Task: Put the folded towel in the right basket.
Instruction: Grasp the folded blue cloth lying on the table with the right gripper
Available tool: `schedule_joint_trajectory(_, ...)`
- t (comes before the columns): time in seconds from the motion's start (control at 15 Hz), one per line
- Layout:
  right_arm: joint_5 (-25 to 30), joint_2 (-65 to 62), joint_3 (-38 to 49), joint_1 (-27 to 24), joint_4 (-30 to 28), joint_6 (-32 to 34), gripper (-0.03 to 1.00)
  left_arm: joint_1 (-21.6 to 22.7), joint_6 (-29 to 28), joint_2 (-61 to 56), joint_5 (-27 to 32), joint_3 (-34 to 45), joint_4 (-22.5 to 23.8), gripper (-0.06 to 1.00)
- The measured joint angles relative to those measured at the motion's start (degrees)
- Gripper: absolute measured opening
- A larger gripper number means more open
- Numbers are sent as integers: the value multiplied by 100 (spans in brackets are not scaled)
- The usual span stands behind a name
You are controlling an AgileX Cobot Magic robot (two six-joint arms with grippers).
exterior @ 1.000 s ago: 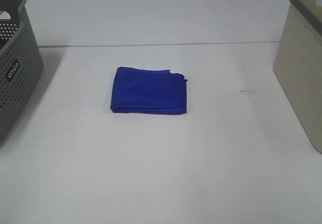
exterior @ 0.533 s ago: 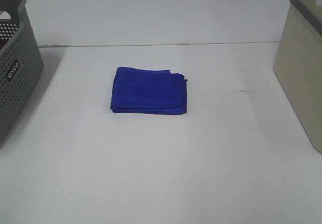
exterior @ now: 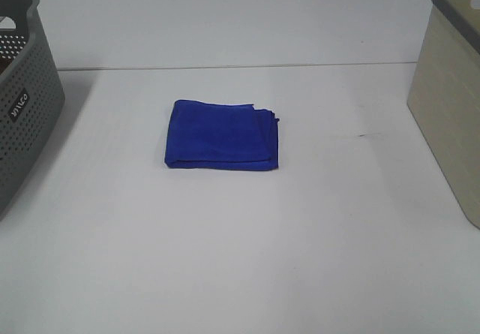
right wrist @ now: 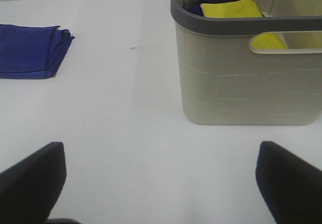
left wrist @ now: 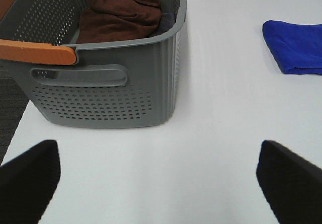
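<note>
A folded blue towel (exterior: 222, 135) lies flat in the middle of the white table; it also shows in the left wrist view (left wrist: 296, 47) and in the right wrist view (right wrist: 31, 50). The beige right basket (exterior: 450, 94) stands at the right edge; the right wrist view shows its wall (right wrist: 246, 83), with a yellow cloth (right wrist: 232, 10) and a blue cloth inside. My left gripper (left wrist: 158, 183) and my right gripper (right wrist: 160, 181) are both open, empty and far from the towel. Neither arm shows in the exterior view.
A grey perforated basket (exterior: 19, 101) with an orange handle (left wrist: 37, 52) stands at the left edge and holds a brown towel (left wrist: 118, 15). A seam (exterior: 240, 67) crosses the table behind the blue towel.
</note>
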Motion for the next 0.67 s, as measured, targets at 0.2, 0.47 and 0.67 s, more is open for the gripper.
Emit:
schedule_joint_trajectory(0.2, 0, 0, 0, 0, 0, 0, 97, 0, 0, 0, 0, 0, 0, 99)
schedule_joint_trajectory(0.47, 0, 0, 0, 0, 6, 0, 97, 0, 0, 0, 0, 0, 0, 99)
schedule_joint_trajectory(0.67, 0, 0, 0, 0, 6, 0, 97, 0, 0, 0, 0, 0, 0, 99)
